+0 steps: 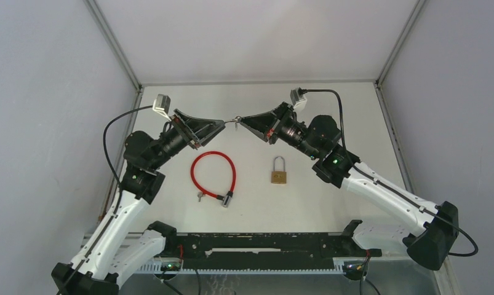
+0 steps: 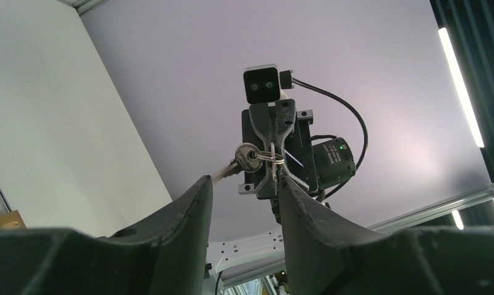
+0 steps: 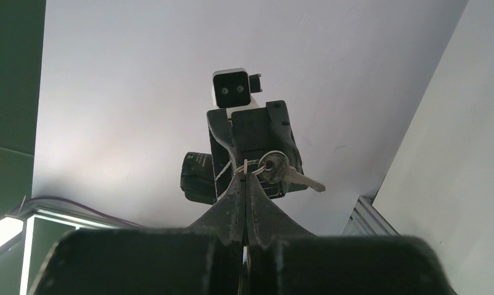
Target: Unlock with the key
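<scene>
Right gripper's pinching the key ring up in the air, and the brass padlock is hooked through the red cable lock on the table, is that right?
Not quite. The right gripper does pinch the key ring in the air, but the brass padlock lies alone on the table, apart from the red cable lock. The top external view shows this.

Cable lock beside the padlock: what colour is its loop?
The cable lock is red, clearest in the top external view.
</scene>
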